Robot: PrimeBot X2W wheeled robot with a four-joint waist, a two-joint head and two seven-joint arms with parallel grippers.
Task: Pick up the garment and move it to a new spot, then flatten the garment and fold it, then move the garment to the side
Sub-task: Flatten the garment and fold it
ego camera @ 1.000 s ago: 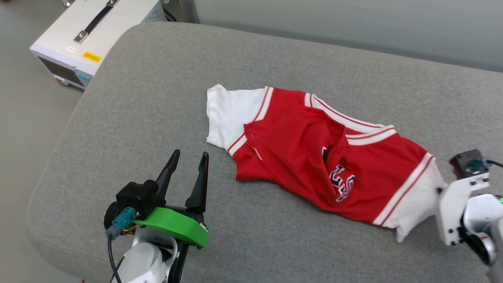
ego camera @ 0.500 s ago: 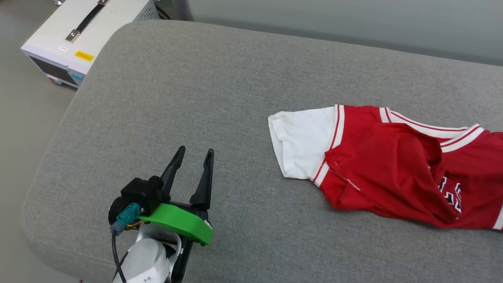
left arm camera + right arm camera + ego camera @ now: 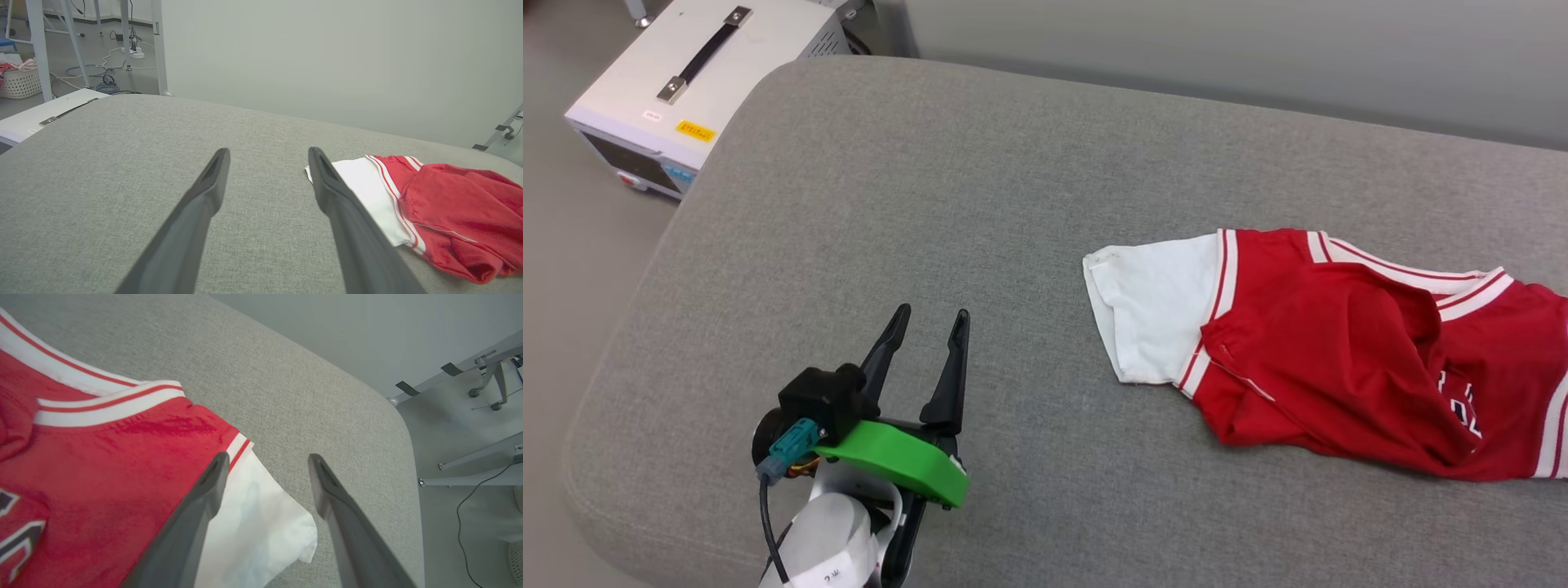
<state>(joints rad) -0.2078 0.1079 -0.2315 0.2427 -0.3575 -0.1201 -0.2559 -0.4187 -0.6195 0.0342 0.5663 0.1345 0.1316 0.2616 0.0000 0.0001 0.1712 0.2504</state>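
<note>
The garment, a red jersey shirt with white sleeves and striped trim, lies crumpled on the grey cushion, running off the head view's right edge. My left gripper stands open at the lower left, well apart from the garment's white sleeve. In the left wrist view the garment lies to the right of the open left gripper. In the right wrist view my right gripper is open above the other white sleeve, with nothing between its fingers.
A white box-shaped device with a black handle sits on the floor past the cushion's far left corner. The cushion's rounded right end drops to a floor with metal stand legs and a cable. A pale wall runs behind the cushion.
The right arm has pulled the garment to the right, so the garment now sits at the right of the view and the right arm has left it. The left gripper has not moved.
</note>
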